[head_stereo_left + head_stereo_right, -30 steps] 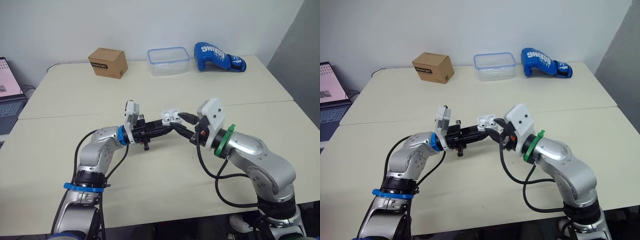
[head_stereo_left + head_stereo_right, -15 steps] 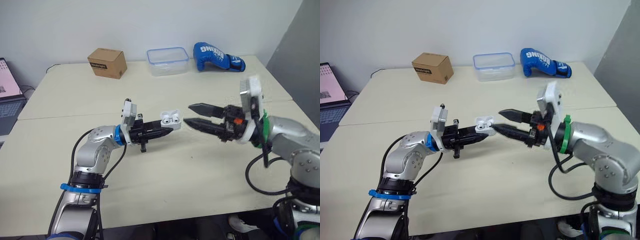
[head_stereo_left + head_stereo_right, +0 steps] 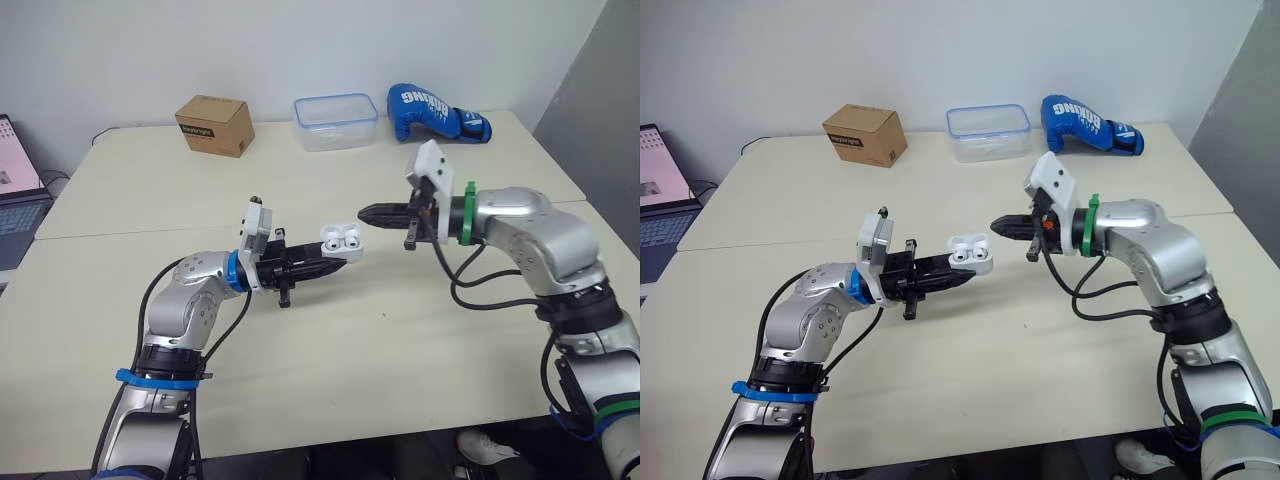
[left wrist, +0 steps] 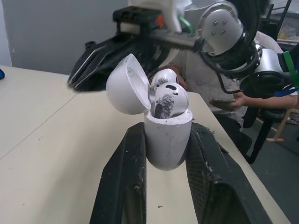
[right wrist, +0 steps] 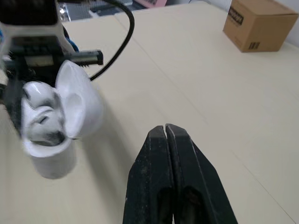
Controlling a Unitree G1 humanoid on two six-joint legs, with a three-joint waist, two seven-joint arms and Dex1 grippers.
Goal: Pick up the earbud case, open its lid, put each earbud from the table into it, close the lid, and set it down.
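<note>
Far left, a laptop (image 3: 14,190) sits open by the table (image 3: 330,350) edge. At the back of the table stands a brown box (image 3: 213,125). Now to the middle: the left gripper (image 3: 335,259) reaches out level above the tabletop, fingers (image 4: 122,182) clamped on either side of the white case (image 3: 340,241), pinching its lower body. The case is upright and held clear of the table. Its lid (image 4: 126,84) is hinged open, and both earbuds (image 4: 170,97) are seated inside, white tops poking up over the rim. Behind, by the far edge, there's a clear tub (image 3: 336,121) with a blue rim. Just right of the case comes the right gripper (image 3: 366,212), pointing straight at it from the other side, close but not touching. Its two fingers (image 5: 159,154) are pressed flat together with nothing between them. Far back right, a blue boxing glove (image 3: 437,113) lies on its side beside the tub.
</note>
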